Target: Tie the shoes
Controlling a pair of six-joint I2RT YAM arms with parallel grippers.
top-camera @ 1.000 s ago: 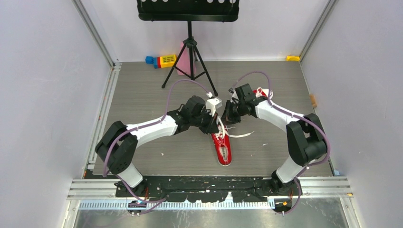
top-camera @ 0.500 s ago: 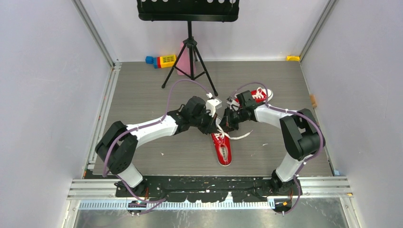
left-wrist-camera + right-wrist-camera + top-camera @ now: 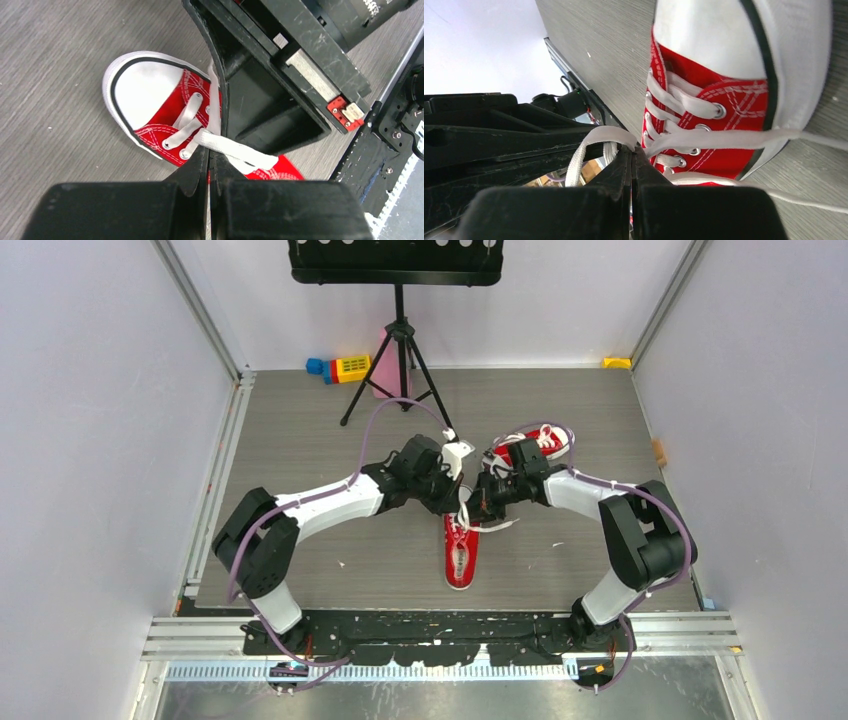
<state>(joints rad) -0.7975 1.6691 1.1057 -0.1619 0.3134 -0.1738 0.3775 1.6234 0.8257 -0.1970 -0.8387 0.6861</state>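
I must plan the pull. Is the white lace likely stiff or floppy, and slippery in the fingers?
Probably floppy: the lace curls in a slack loop at the right gripper. It looks flat and woven, so the left gripper, shut on it, likely holds without much slip.

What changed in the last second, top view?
The right gripper moved toward the near side over the near shoe, which slid slightly left. The far shoe is now in fuller view. Both grippers are shut on the white laces. The music stand and blocks are unmoved.
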